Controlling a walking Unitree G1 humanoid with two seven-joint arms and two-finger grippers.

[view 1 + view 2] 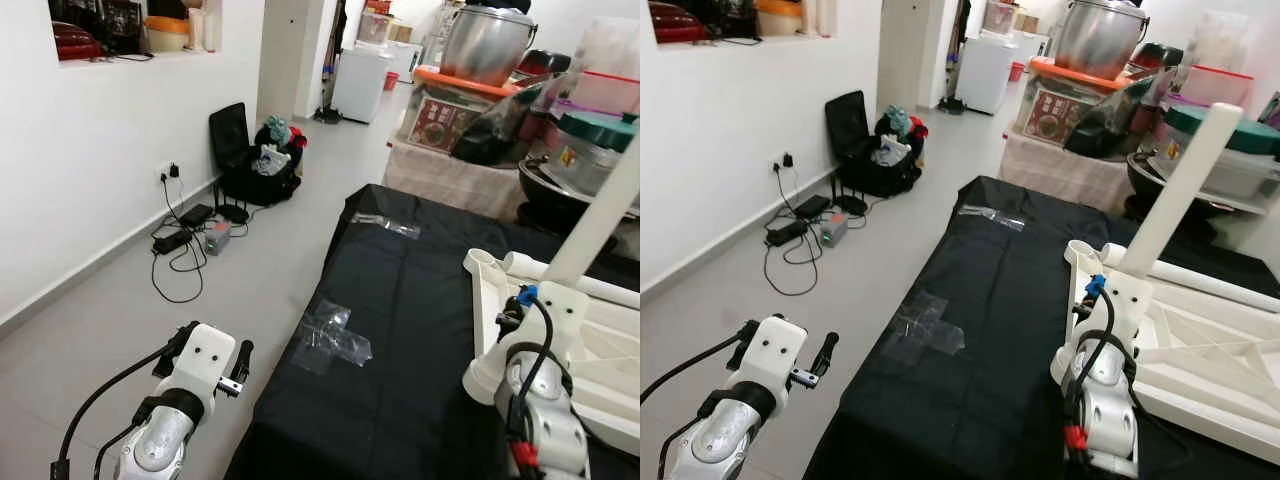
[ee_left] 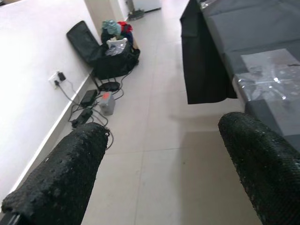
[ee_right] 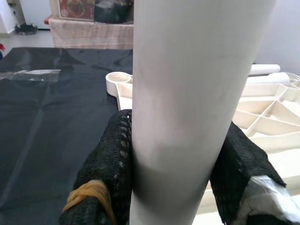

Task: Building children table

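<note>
The left tool [image 2: 164, 168] hangs over the tiled floor [image 1: 250, 290] beside the black-covered counter [image 1: 400, 330], its fingers [image 2: 61, 178] spread apart and empty. The right tool [image 3: 173, 168] clamps a white table leg [image 1: 1180, 180], which rises tilted above the upturned white tabletop [image 1: 1200, 350] lying on the counter. Another leg [image 1: 1210, 283] lies beside it. Farther off, an open black bag [image 1: 262, 170] on the floor holds bunched clothes. A steel pot [image 1: 487, 42] stands lidded, contents hidden.
</note>
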